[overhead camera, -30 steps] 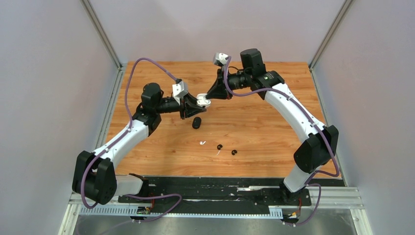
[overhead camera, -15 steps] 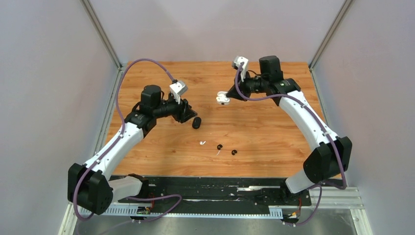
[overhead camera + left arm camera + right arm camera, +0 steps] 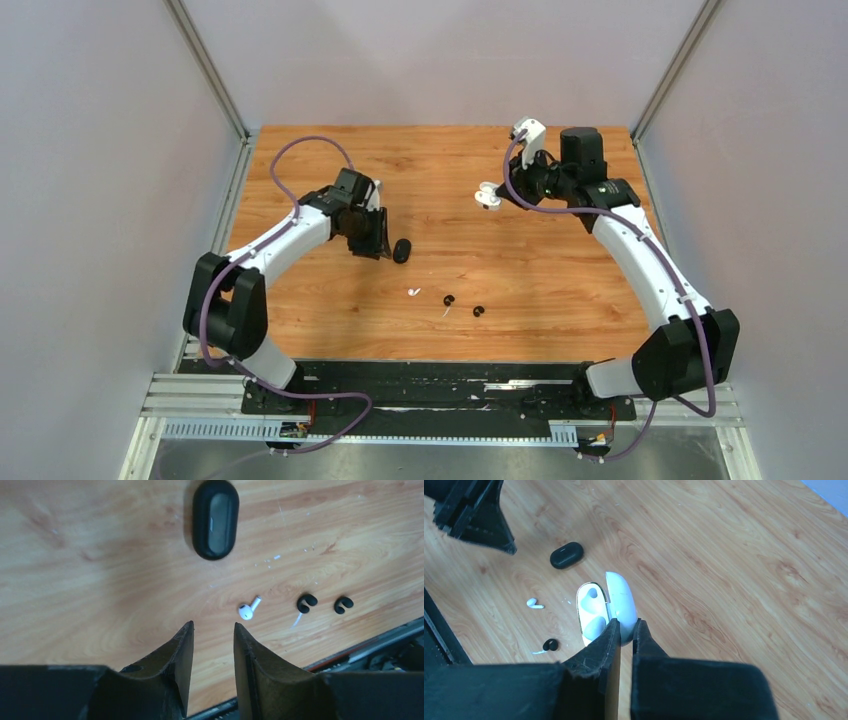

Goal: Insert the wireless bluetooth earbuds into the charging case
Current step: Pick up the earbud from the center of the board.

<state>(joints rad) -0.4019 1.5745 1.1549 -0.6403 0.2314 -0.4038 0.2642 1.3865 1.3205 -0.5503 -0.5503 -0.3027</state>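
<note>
A second ago the two grippers met at the white charging case (image 3: 616, 597) over the middle of the table (image 3: 560, 270); now they stand well apart. The right gripper (image 3: 624, 630) has carried the case off to the far right, its fingers clamped on the hinge end, and appears to hold it clear of the wood. The lid stands swung open beside the base, and the two wells in the base look empty. The left gripper (image 3: 212, 630) has pulled back to the left and hangs just left of the closed black case (image 3: 215, 519), its jaws apart with nothing between them.

None of the earbuds has moved. One white earbud (image 3: 248, 609) lies near the table's middle, the two black earbuds (image 3: 306, 602) lie to its right, and a thin pale streak shows just beside the left black one. All three earbuds rest loose on the wood, nearer than both cases.

Opening the white case looks done, so the left gripper is probably free to fetch the white earbud; the case is now well apart from it and will have to come back closer
</note>
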